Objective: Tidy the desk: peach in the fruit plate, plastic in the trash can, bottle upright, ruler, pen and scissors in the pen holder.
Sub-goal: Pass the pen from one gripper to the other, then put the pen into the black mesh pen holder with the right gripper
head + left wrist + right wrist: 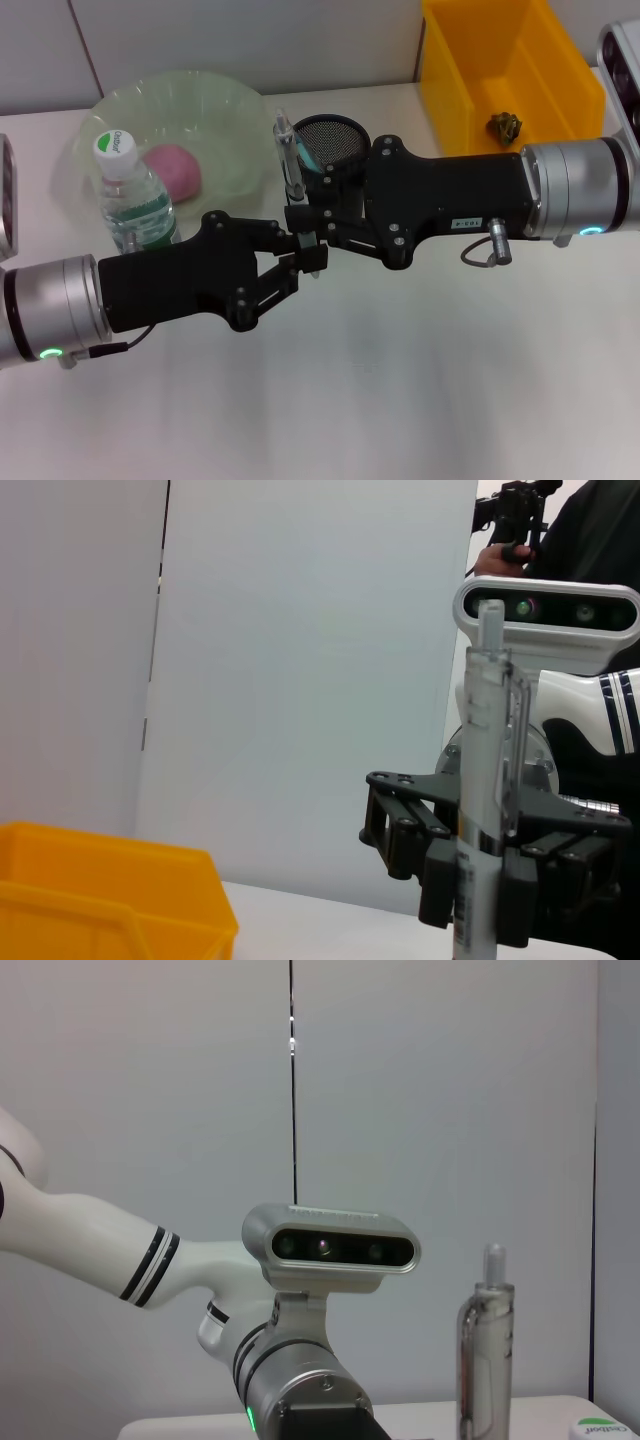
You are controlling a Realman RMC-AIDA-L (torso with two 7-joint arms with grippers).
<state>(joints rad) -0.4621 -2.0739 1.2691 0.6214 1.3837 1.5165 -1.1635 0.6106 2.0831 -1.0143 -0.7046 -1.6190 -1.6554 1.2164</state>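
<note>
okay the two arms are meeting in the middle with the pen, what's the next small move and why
Probably the left gripper should ease off so the right gripper carries the pen alone. The pen stands upright between them, the right gripper's fingers clamp its barrel, and the mesh pen holder sits just behind.

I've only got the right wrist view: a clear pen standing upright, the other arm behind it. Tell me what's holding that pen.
Observer: The left wrist view shows the right gripper clamped on the pen, low on its barrel.
Operator: Give me the left gripper's position.
Observer: In the head view, the left gripper sits at the pen's lower tip, facing the right one.
Operator: Now locate the pen holder.
Observer: The black mesh pen holder stands just behind the two grippers, between the fruit plate and the yellow bin.
</note>
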